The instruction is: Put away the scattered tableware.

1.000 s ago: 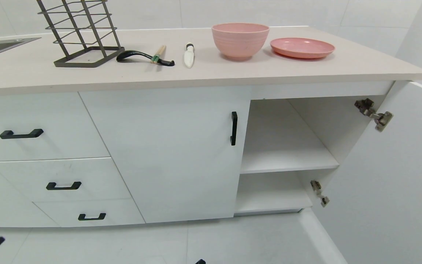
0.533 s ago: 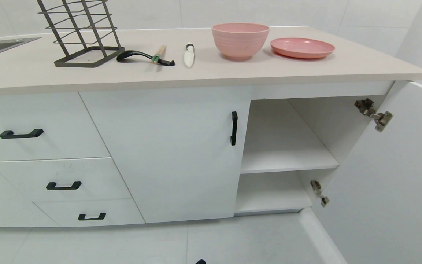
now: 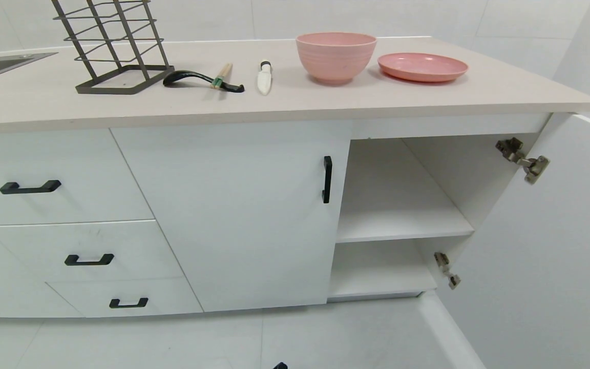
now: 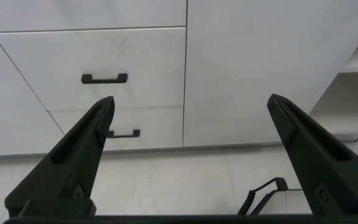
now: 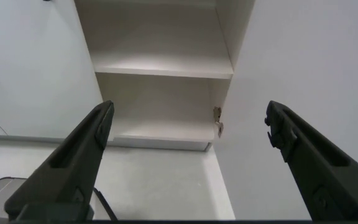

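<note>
Ribbed round pink bowl (image 3: 336, 55), perhaps plastic

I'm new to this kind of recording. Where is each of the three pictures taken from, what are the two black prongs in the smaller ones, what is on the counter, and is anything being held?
This is a two-armed robot on wheels. The large picture comes from a camera on its head, looking down at a kitchen counter. The two smaller pictures come from cameras on its wrists, and the black prongs belong to each arm's gripper. The left gripper faces the drawers. The right gripper faces the open cupboard. Both grippers are open and hold nothing. On the counter are a wire rack, a black spoon, chopsticks, a small white utensil, a pink bowl and, beside it, a pink plate.
</note>
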`<state>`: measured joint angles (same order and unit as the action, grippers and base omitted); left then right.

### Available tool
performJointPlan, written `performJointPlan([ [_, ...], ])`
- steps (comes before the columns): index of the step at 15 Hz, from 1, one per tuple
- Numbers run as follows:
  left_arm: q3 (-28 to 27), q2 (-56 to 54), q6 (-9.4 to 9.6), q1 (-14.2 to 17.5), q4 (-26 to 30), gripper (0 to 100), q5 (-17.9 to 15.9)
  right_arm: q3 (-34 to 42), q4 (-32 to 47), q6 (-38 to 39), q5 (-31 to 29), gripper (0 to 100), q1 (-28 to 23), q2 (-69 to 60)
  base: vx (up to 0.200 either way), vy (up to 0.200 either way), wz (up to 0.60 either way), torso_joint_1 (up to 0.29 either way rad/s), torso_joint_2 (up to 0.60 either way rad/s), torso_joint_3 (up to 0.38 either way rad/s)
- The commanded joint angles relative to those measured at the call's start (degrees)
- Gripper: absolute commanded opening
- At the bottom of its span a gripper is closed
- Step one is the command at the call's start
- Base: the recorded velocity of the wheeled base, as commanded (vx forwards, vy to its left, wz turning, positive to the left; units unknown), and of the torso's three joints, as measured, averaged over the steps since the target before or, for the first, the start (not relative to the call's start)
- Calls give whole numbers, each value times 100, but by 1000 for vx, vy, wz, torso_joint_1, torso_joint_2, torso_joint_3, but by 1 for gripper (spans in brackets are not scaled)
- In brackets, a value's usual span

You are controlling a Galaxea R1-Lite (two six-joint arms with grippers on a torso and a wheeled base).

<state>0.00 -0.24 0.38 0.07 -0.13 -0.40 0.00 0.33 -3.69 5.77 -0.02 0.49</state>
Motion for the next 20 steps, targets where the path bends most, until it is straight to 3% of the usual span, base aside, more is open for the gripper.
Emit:
performJointPlan([
  [1, 0, 24, -3, 1, -4, 100, 75, 0, 2, -9, 3, 100, 2, -14, 0, -200, 0, 7, 7, 2],
  [3, 0, 24, -3, 1, 5, 100, 84, 0, 2, -9, 3, 100, 2, -14, 0, -200, 0, 2, 7, -2],
  [9, 0, 24, -3, 1, 5, 100, 84, 0, 2, 0, 3, 100, 2, -14, 0, 0, 0, 0, 0, 0],
  [13, 0, 24, -11, 1, 5, 100, 84, 0, 2, -9, 3, 100, 2, -14, 200, 0, 0, 0, 0, 5],
  [20, 0, 24, -11, 1, -4, 100, 93, 0, 2, 0, 3, 100, -6, -14, 0, 0, 0, 0, 0, 0],
])
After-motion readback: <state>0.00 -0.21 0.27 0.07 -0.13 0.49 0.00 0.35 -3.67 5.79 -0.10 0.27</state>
